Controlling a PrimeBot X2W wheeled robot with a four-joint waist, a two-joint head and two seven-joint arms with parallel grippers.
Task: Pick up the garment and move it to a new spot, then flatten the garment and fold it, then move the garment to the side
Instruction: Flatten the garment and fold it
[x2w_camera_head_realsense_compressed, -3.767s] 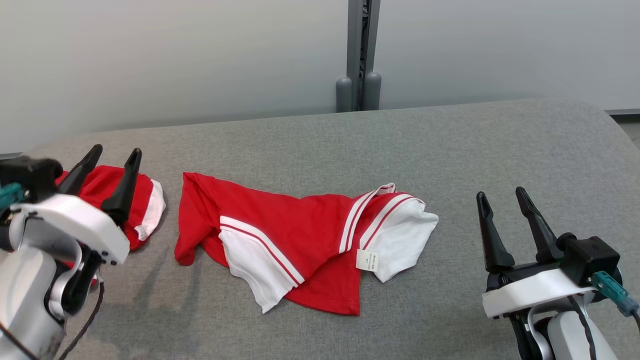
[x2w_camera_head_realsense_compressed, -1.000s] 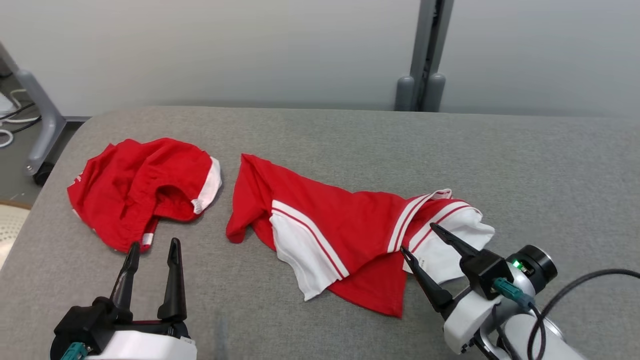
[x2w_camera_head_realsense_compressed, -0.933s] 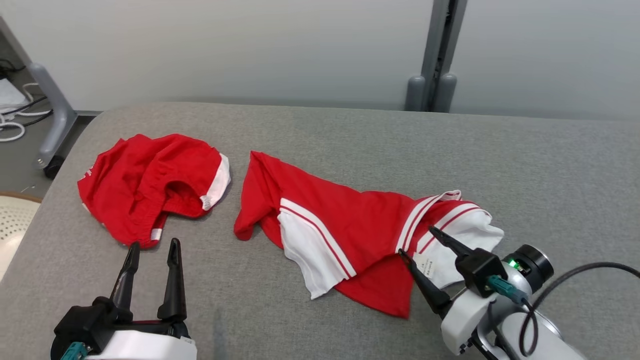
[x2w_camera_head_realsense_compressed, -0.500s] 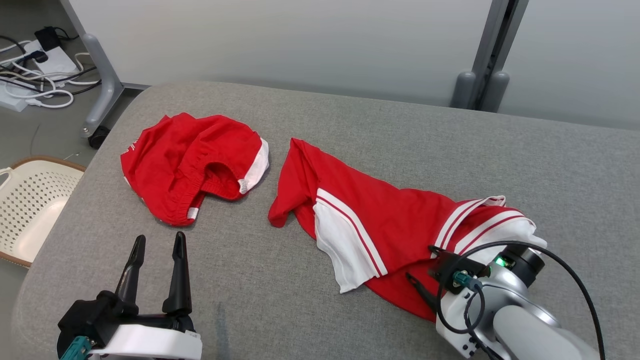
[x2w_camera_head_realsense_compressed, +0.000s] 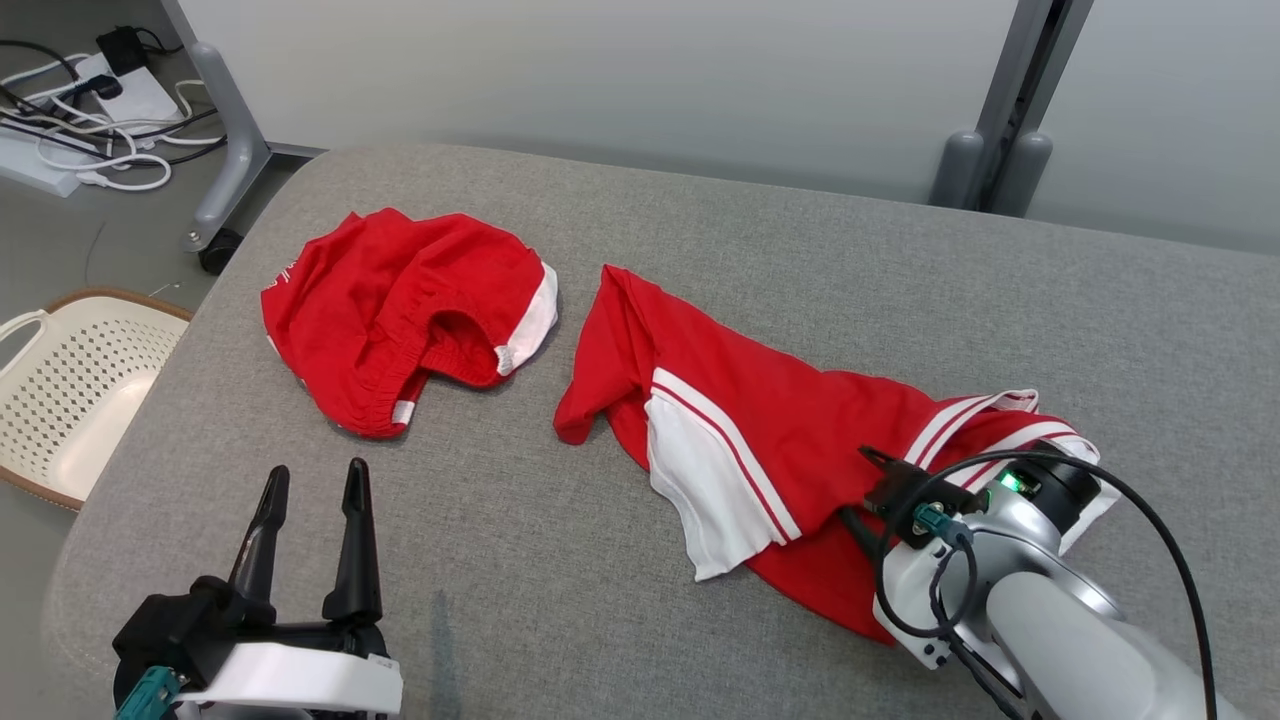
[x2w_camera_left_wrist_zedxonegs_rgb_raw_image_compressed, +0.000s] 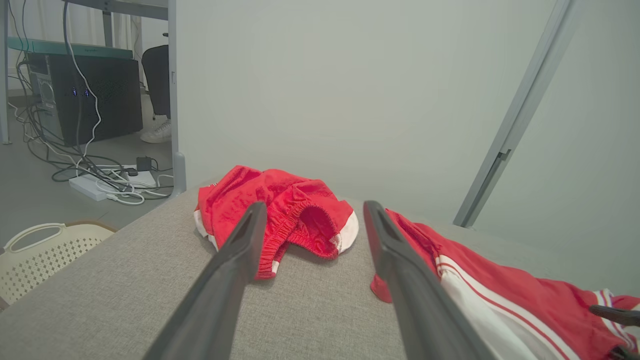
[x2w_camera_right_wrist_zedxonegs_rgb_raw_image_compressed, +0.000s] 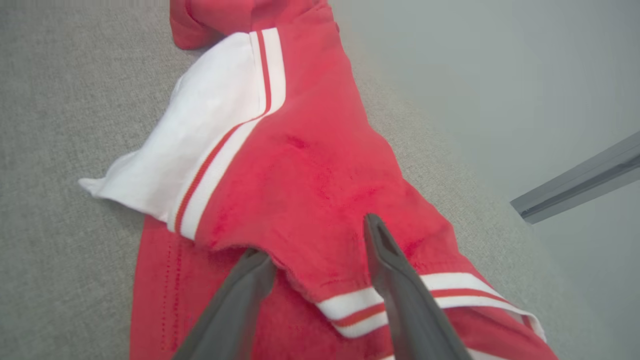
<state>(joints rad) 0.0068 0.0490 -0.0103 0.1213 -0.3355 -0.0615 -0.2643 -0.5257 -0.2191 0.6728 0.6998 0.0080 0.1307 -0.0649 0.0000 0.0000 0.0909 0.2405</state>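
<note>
red garment (x2w_camera_right_wrist_zedxonegs_rgb_raw_image_compressed: 310, 165) with white striped panels rumpled on grey fabric surface (x2w_camera_right_wrist_zedxonegs_rgb_raw_image_compressed: 60, 125), right gripper (x2w_camera_right_wrist_zedxonegs_rgb_raw_image_compressed: 316, 240) fingers spread apart, one tip under fold edge, other tip on top, pale wall (x2w_camera_right_wrist_zedxonegs_rgb_raw_image_compressed: 450, 50), grey bar (x2w_camera_right_wrist_zedxonegs_rgb_raw_image_compressed: 575, 182) behind

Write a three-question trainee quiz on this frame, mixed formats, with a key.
1. True or false: the left gripper is open, with nothing between its fingers.
2. A fold of which item lies between the right gripper fingers? A) a towel B) the red-and-white shirt C) a sock
3. In the head view, which garment lies to the left of the shirt, apart from it?

Key: 1 true. 2 B. 3 the red shorts.
</note>
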